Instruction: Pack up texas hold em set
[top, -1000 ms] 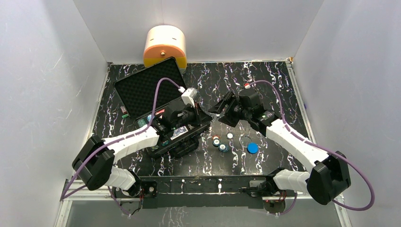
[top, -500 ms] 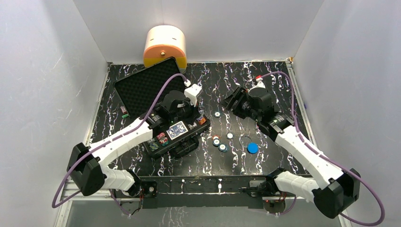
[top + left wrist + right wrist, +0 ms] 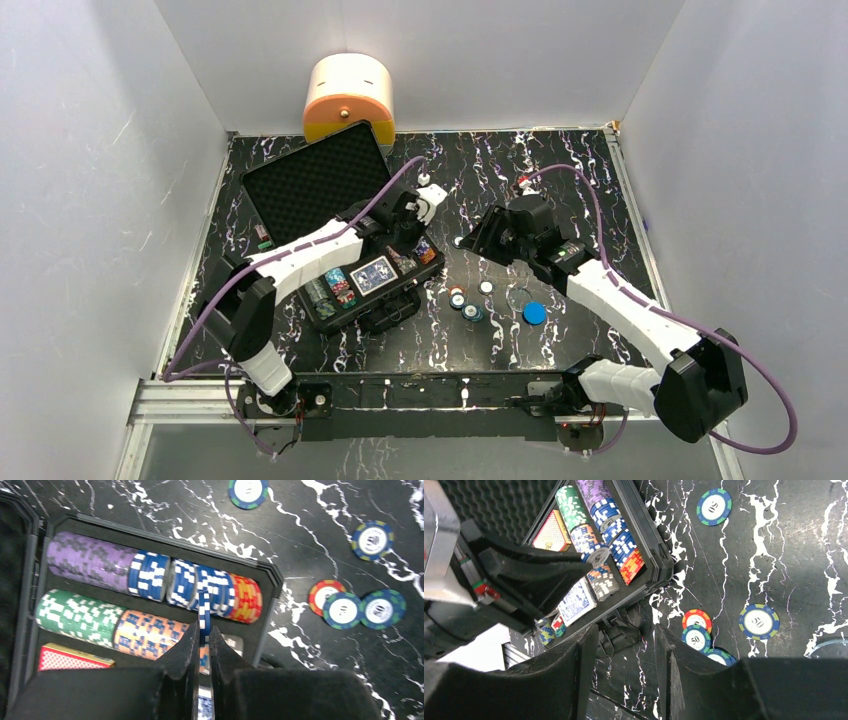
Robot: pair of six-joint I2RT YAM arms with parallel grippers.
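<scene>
Vs half a sec ago, my L arm has stretched out. The elbow came in off the lower-left corner, and the L gripper (image 3: pixel 204 628) is still over the right part of the briefcase (image 3: pixel 352 316), so the top cam now shows more of the tray. R gripper (image 3: pixel 626 632) has come down nearer the case's right edge. Blue disc (image 3: pixel 534 313) and the loose chips (image 3: pixel 464 304) on the table (image 3: pixel 580 180) haven't shifted. The lid (image 3: pixel 310 185) is still lying open to the far left.

L wrist cam: fingers are pinched tight on a blue-white chip (image 3: pixel 203 607) held on edge, right over the blue part of the chip rows (image 3: pixel 150 575). Can't tell if it's touching the row or just above it. R wrist cam: fingers are spread w/ nothing between them, hanging over the table just off the case corner.

Hard to see:
- Top cam is too coarse to read either grip.
- The held chip is edge-on, so its face is unreadable.
- The L gripper body blocks the bottom of its own cam. The red deck (image 3: pixel 70 659) is cut off there, and part of the orange-white row is covered.
- In the R cam, the L gripper covers the tray's middle.
- The blue deck (image 3: pixel 577 601) peeks out below it.
- One loose chip is half behind my R finger.
</scene>
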